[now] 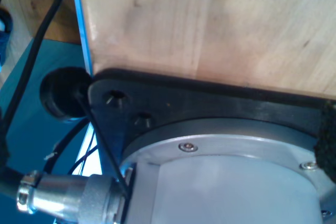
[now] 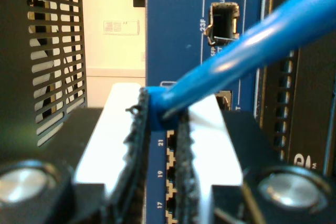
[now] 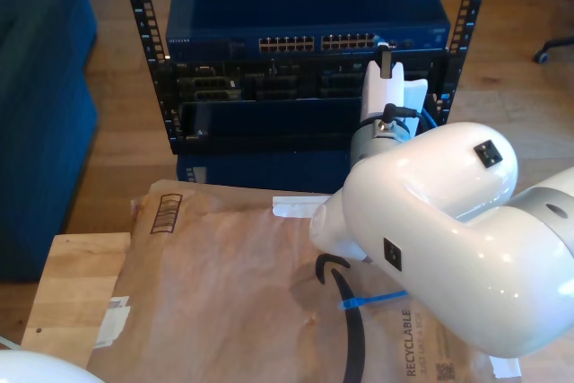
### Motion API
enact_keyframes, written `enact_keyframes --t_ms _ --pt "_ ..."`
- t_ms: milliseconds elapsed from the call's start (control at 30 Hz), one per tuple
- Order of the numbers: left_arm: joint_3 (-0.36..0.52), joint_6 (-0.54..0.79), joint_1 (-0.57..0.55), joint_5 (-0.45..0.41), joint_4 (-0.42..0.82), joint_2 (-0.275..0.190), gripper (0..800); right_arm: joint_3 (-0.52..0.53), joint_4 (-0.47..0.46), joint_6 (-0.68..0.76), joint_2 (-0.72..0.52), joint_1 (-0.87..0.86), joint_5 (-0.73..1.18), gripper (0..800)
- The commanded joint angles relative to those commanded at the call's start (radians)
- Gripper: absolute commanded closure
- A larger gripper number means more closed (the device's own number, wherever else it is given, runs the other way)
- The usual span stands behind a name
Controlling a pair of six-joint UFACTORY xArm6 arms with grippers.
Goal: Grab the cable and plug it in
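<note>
The cable is thin and bright blue, and my second gripper is shut on its plug end. The plug sits right in front of the row of numbered ports on the blue switch; whether it touches a port is hidden by the pads. In the exterior view my second gripper reaches the right end of the switch's port rows, and a stretch of cable lies on the brown paper below the arm. One dark pad of my first gripper shows beside a black base plate.
The switch sits atop a rack with black units below. A brown paper mailer covers the wooden table. A metal connector and black cables hang by the arm base. A blue sofa fills the exterior view's left.
</note>
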Motion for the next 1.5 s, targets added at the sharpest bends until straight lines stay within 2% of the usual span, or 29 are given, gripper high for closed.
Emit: enact_keyframes --t_ms 1500 --pt "0.0 0.0 0.0 0.0 0.0 0.0 0 -0.026 -0.02 0.0 0.021 0.0 0.0 800"
